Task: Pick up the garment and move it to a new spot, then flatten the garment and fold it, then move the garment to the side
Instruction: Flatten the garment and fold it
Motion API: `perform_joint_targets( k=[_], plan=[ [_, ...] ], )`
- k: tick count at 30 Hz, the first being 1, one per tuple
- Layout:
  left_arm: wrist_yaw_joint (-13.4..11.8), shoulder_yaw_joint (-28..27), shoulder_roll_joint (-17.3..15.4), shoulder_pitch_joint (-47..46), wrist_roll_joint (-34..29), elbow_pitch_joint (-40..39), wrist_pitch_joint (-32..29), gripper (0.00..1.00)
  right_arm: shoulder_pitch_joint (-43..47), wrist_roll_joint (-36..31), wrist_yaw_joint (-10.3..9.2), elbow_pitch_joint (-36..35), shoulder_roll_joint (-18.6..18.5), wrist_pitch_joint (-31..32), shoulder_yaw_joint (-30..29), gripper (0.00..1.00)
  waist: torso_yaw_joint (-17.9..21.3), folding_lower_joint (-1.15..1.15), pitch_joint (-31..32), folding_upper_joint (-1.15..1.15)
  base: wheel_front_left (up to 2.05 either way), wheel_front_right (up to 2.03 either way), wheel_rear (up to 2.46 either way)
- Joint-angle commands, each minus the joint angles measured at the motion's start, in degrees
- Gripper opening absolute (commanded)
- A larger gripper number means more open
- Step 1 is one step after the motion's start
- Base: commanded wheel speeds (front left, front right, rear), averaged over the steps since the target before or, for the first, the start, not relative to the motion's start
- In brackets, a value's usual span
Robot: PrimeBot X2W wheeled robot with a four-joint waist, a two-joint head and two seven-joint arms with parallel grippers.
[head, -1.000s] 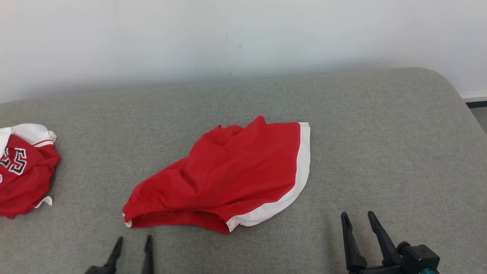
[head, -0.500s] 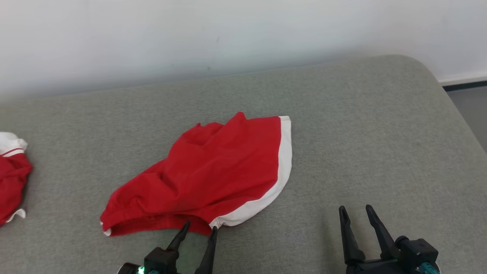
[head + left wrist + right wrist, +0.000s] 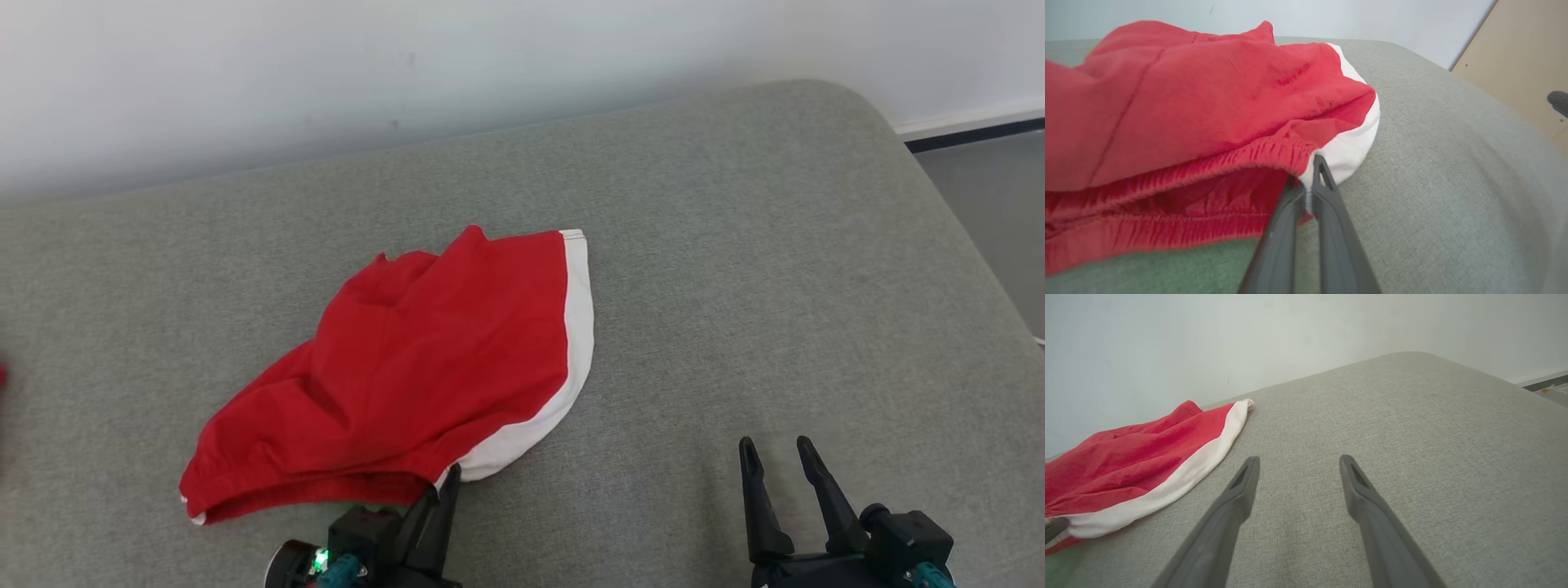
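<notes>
In the head view the red garment (image 3: 424,367) with white trim lies crumpled near the middle of the grey cushion (image 3: 735,286); the left gripper (image 3: 447,478) pinches its fingers together on the near waistband corner, while the right gripper (image 3: 775,445) hovers well apart over bare cushion, fingers spread and empty; in the left wrist view the closed fingers clamp the edge where red meets white, the cloth not yet lifted; in the right wrist view the open gripper points past the white trim; so only the first grasp looks made; lifting, moving, flattening, folding and setting aside remain.
</notes>
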State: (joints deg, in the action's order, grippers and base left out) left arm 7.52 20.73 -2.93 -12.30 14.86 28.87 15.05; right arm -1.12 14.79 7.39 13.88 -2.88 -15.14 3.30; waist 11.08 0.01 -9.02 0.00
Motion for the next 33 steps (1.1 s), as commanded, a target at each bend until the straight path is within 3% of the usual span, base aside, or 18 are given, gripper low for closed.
perform_joint_targets(
  k=[1, 9, 15, 21, 29, 30, 31, 33],
  plan=[
    [-0.1, 0.7, -0.1, 0.5, 0.8, -0.4, 0.2, 0.00, 0.6, 0.4, 0.20, 0.0, 0.0, 0.0, -0.1, 1.00, -1.9, -0.01, 1.0, 0.00, 0.00, 0.00, 0.00],
    [-0.1, 5.7, -6.7, 7.3, 2.6, -4.7, 0.2, 0.00, 2.1, 0.8, 0.20, 0.3, 0.0, 0.0, -0.8, 1.00, -8.3, -0.01, 3.2, 0.00, 0.00, 0.00, 0.00],
    [-0.9, 1.7, -11.4, 10.5, 5.0, -7.1, 0.2, 0.00, 2.3, 0.9, 0.20, 0.2, 0.0, 0.0, -0.8, 1.00, -11.9, -0.01, 3.5, 0.00, 0.00, 0.00, 0.00],
    [-1.7, -2.4, -13.5, 10.5, 6.7, -6.8, 0.2, 0.00, 2.2, 0.4, 0.20, 0.6, 0.0, 0.0, -0.1, 1.00, -12.0, -0.01, 3.7, 0.00, 0.00, 0.00, 0.00],
    [-1.0, -1.7, -13.3, 10.8, 7.0, -5.0, 0.2, 0.00, 3.4, 0.0, 0.20, 2.3, 0.0, 0.0, 0.3, 1.00, -12.0, -0.01, 4.9, 0.00, 0.00, 0.00, 0.00],
    [-1.0, -1.8, -12.8, 11.1, 7.3, -5.2, 0.2, 0.76, 3.3, -0.1, 0.20, 2.6, 0.0, 0.0, 0.3, 1.00, -12.2, -0.01, 5.2, 0.00, 0.00, 0.00, 0.00],
    [-0.9, -1.7, -12.3, 11.5, 7.6, -5.1, 0.2, 1.00, 3.3, -0.2, 0.20, 2.9, 0.0, 0.0, 0.3, 1.00, -12.5, -0.01, 5.4, 0.00, 0.00, 0.00, 0.00],
    [-0.7, -1.9, -11.7, 11.7, 7.9, -5.6, 0.2, 1.00, 2.9, -0.7, 0.20, 3.5, 0.0, 0.0, 0.8, 1.00, -13.1, -0.01, 5.5, 0.00, 0.00, 0.00, 0.00]
  ],
)
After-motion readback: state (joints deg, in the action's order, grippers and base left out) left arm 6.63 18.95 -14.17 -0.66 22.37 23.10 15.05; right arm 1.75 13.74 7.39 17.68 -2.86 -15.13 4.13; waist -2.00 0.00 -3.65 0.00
